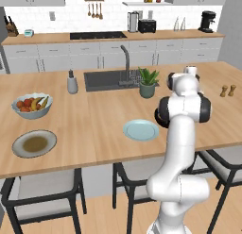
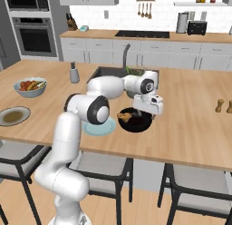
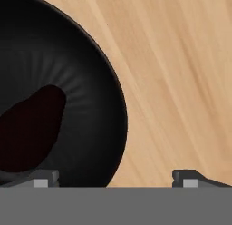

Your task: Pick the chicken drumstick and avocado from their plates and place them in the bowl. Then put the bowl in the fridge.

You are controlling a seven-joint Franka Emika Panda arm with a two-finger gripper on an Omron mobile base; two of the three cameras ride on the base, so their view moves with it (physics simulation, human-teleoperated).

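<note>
Black bowl (image 3: 86,83), near-black avocado (image 3: 29,126), golden-brown drumstick (image 2: 123,115).

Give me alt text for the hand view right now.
The open gripper looks down on the right rim of the black bowl, one fingertip over the bowl and the other over the bare wooden counter. The dark avocado lies inside the bowl at the left.

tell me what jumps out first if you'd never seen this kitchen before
The white arm bends over the wooden island, its open hand hovering at the black bowl, which holds the chicken drumstick and dark avocado. Beside the bowl lies a bare pale blue plate; a fruit bowl stands far left.
</note>
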